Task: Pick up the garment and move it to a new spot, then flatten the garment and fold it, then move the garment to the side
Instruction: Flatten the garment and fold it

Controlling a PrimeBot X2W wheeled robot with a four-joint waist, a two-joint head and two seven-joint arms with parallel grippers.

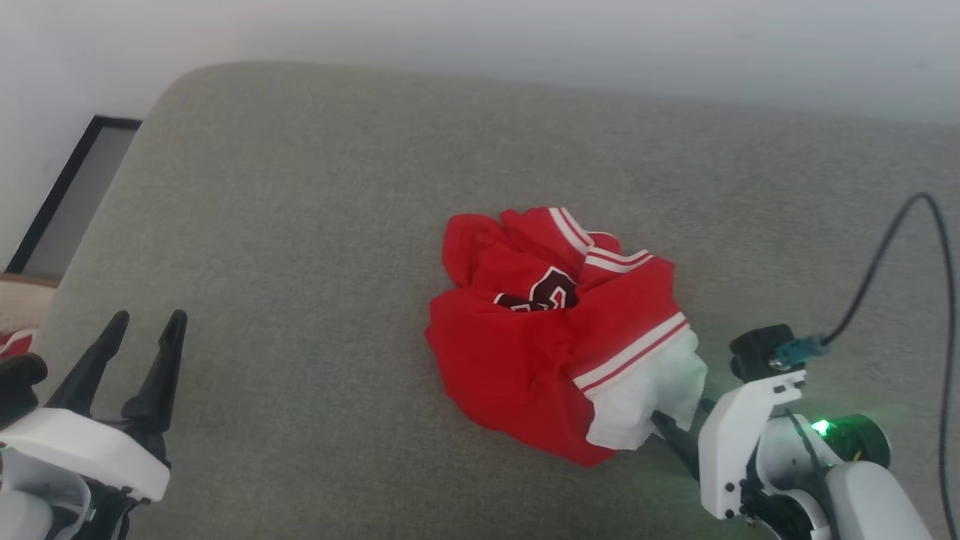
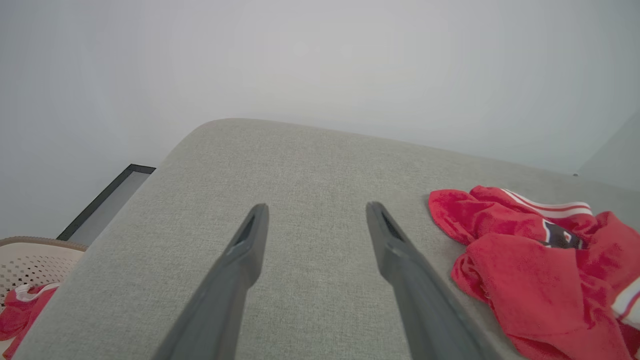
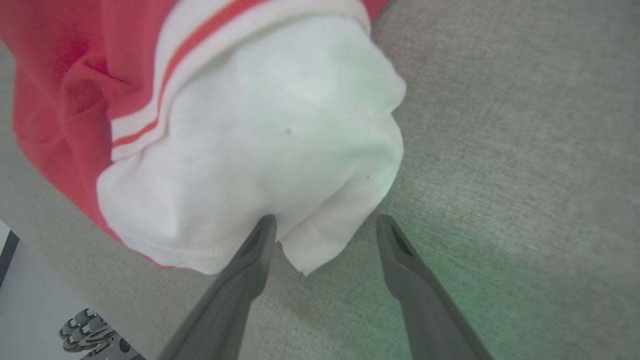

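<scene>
The garment [image 1: 555, 337] lies crumpled in a heap on the grey upholstered surface [image 1: 315, 225], red with striped trim, dark numerals in its folds and a white sleeve [image 1: 645, 397] at its near right. My right gripper [image 1: 661, 421] is open at that sleeve's edge. In the right wrist view its fingers [image 3: 250, 265] straddle a corner of the white sleeve [image 3: 260, 140], with the jaws spread wide around the cloth. My left gripper [image 1: 148, 321] stands open and empty at the near left, far from the garment [image 2: 535, 270], over bare cushion [image 2: 310, 165].
A pale perforated basket [image 2: 30, 260] holding red cloth [image 2: 20, 310] stands off the surface's left edge. A dark-framed panel [image 1: 67, 195] leans by the wall at the left. A black cable [image 1: 900, 247] loops above my right arm.
</scene>
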